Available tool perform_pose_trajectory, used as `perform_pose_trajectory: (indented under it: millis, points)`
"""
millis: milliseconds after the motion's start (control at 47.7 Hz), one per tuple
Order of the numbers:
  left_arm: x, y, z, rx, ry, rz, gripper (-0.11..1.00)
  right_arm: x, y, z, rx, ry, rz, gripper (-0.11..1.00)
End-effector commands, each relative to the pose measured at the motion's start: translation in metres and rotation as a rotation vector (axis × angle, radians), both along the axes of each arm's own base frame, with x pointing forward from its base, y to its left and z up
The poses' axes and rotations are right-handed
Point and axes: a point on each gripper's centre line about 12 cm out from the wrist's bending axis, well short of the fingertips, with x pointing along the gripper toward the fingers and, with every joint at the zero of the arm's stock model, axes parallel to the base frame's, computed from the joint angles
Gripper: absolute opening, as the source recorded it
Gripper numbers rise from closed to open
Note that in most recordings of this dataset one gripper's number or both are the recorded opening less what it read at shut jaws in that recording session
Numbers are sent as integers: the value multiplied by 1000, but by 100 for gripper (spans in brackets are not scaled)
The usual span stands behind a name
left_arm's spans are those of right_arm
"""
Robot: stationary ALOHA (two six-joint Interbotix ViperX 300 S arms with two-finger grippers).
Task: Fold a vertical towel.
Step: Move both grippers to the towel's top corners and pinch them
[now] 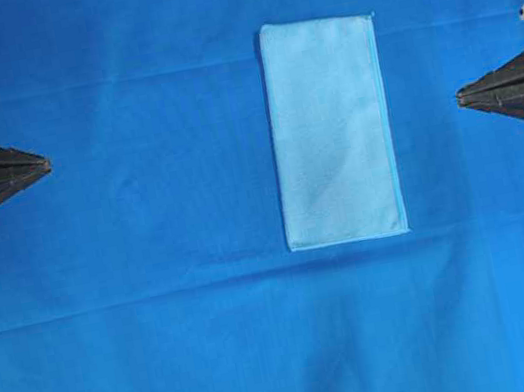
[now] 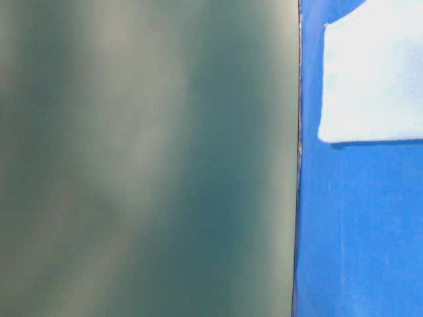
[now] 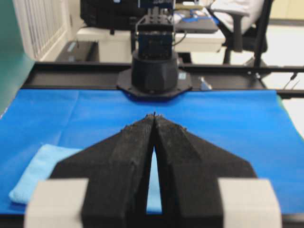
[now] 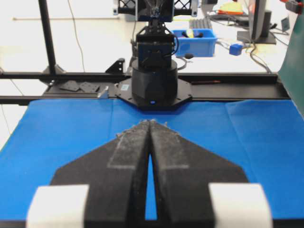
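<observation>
From each wrist view, the nearest thing is that arm's own jaws. The left gripper [image 3: 154, 116] has its jaws pressed together at the tips, with nothing between them. The right gripper [image 4: 151, 121] is the same: jaws closed, holding nothing.

A little farther out lies the towel [image 1: 331, 130]. It is pale blue and flat on the big dark blue cloth [image 1: 168, 355] that covers the bench. Seen from above, its long sides run up and down and its short sides run across. It sits a bit to the left arm's side of the middle, so it is nearer the left gripper than the right one. Both grippers are well apart from it, one at each side edge of the overhead view.

Farthest off, the wrist views show the other arm's base [image 3: 154, 71] across the cloth.

No fold has been made yet, so I think the job is only at its start. The next move likely calls for the jaws to open, reach one short edge of the towel, pinch its two corners, and carry them over to the other short edge.
</observation>
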Motion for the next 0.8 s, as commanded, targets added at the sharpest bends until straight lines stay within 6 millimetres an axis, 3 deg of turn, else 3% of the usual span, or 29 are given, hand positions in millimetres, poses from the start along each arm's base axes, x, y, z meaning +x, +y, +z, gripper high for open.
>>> perform_pose_trajectory:
  millis: [0, 252, 608, 692, 776]
  points:
    - [10, 2, 10, -27, -14, 10, 0, 4, -2, 8, 11, -11, -12, 0]
    - [53, 19, -3, -31, 66, 81, 0, 16, -28, -9, 80, 188, -133, 0]
    - [127, 82, -48, -96, 267, 259, 1, 25, -90, -63, 157, 452, -387, 1]
    - [146, 100, -66, -108, 322, 295, 13, 29, -106, -78, 169, 517, -435, 3]
    - [161, 114, -82, -118, 360, 320, 35, 32, -119, -94, 184, 583, -471, 27]
